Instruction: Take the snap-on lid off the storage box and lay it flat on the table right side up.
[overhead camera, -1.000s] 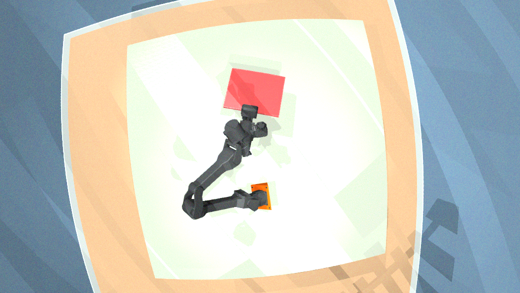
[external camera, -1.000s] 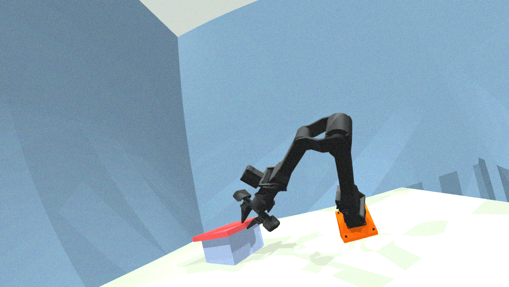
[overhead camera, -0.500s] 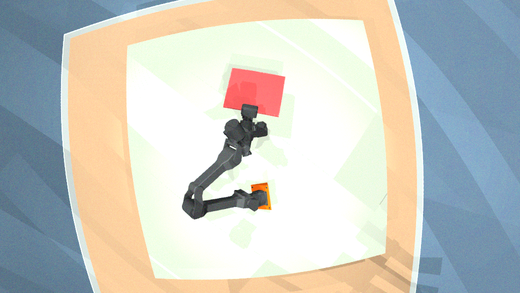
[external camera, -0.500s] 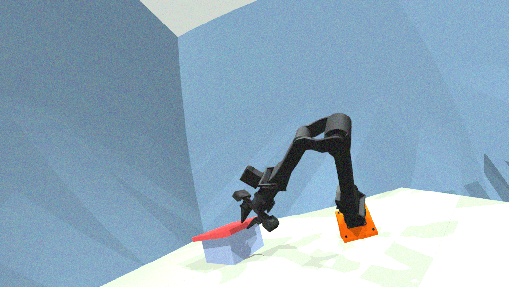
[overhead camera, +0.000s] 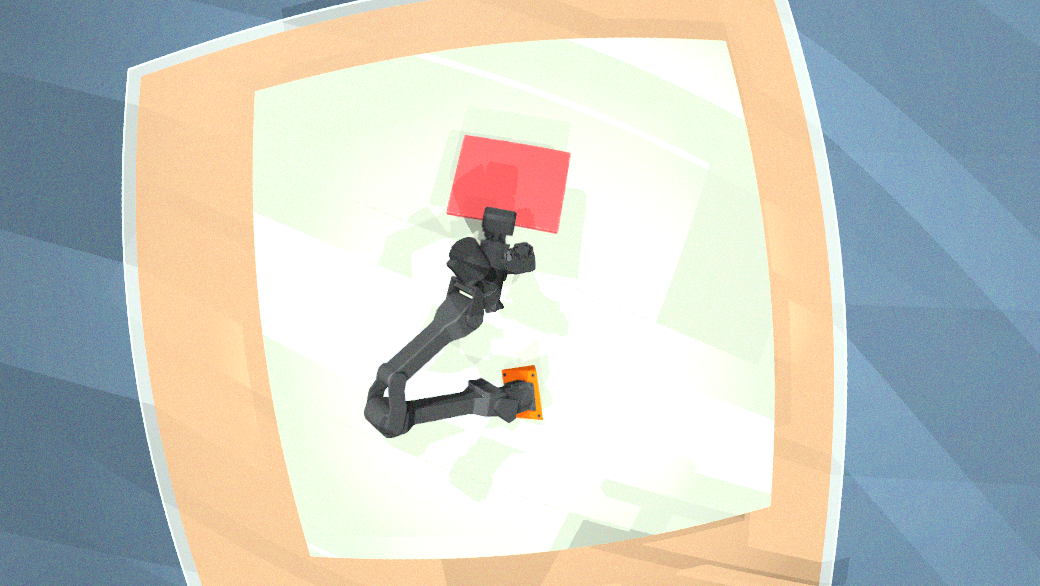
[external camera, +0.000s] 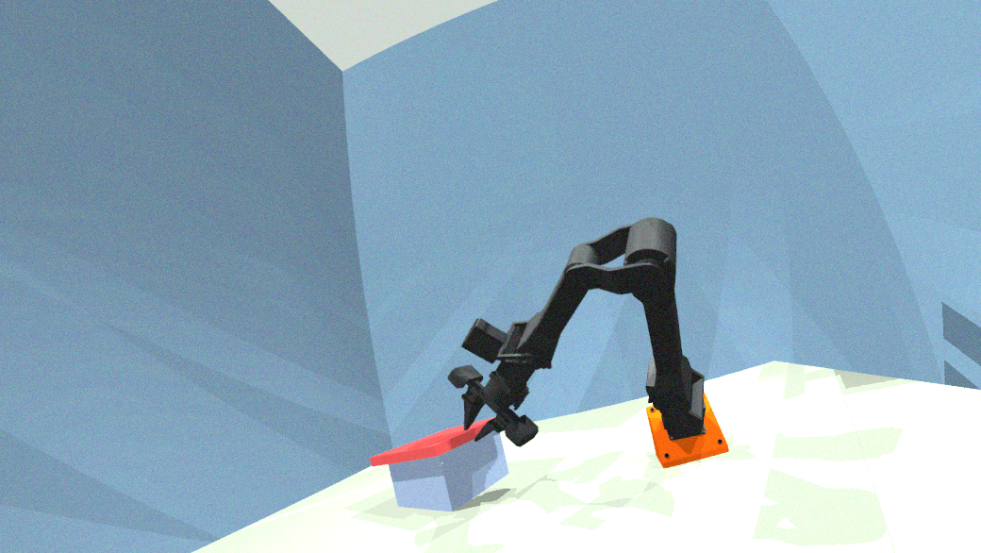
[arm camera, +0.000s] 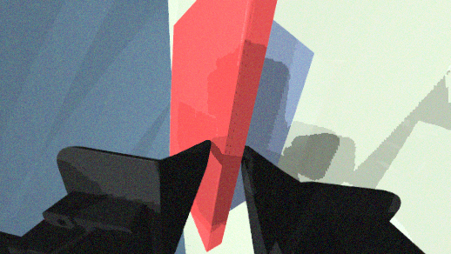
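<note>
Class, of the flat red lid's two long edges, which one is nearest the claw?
The long edge facing the orange base plate; the claw is shut on it, while the opposite long edge is untouched.

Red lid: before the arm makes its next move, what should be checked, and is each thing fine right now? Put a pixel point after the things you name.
1. Gripper [external camera: 473, 435] [arm camera: 226, 148] closed on the red lid [overhead camera: 534, 181] [external camera: 428, 443] [arm camera: 209, 65]: ok, its edge is between the fingers.
2. Lid right side up: ok, its broad top faces upward.
3. Box [external camera: 446, 480] [arm camera: 280, 87] standing on the table [overhead camera: 618, 400] [external camera: 823, 508] [arm camera: 392, 52]: ok.
4. Lid off the box: not ok, it sits on top.
5. Snaps released: cannot tell, none are visible.
</note>
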`<state>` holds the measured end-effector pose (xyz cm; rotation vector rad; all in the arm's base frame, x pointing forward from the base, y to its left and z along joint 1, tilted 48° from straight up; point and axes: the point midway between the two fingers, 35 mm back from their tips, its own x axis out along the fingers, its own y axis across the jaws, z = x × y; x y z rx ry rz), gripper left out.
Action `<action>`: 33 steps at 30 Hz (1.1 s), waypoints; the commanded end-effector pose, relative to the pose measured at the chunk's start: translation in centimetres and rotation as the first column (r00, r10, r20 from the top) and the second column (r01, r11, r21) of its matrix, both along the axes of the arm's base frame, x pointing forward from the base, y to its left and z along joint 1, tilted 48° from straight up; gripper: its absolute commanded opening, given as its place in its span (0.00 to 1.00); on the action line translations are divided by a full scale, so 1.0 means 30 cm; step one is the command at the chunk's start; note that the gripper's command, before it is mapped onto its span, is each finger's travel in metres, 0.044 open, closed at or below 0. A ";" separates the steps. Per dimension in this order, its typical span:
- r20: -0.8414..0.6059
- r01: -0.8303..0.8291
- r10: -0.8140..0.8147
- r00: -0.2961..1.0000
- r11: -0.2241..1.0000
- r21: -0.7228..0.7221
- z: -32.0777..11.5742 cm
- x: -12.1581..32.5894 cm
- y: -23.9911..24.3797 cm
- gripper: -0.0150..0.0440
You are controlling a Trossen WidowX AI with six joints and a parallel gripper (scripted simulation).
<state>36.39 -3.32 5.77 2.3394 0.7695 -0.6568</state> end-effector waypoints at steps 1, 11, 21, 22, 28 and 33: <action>-0.003 0.002 -0.002 1.000 1.000 0.001 -0.004 0.003 0.000 0.25; -0.003 0.002 -0.002 1.000 1.000 0.001 -0.005 0.005 0.000 0.25; -0.005 0.008 -0.008 1.000 1.000 -0.002 0.014 0.005 -0.017 0.25; -0.005 0.008 -0.008 1.000 1.000 -0.002 0.017 0.005 -0.021 0.25; -0.005 0.008 -0.008 1.000 1.000 -0.002 0.034 0.010 -0.041 0.25; -0.006 0.008 -0.008 1.000 1.000 -0.003 0.047 0.016 -0.058 0.25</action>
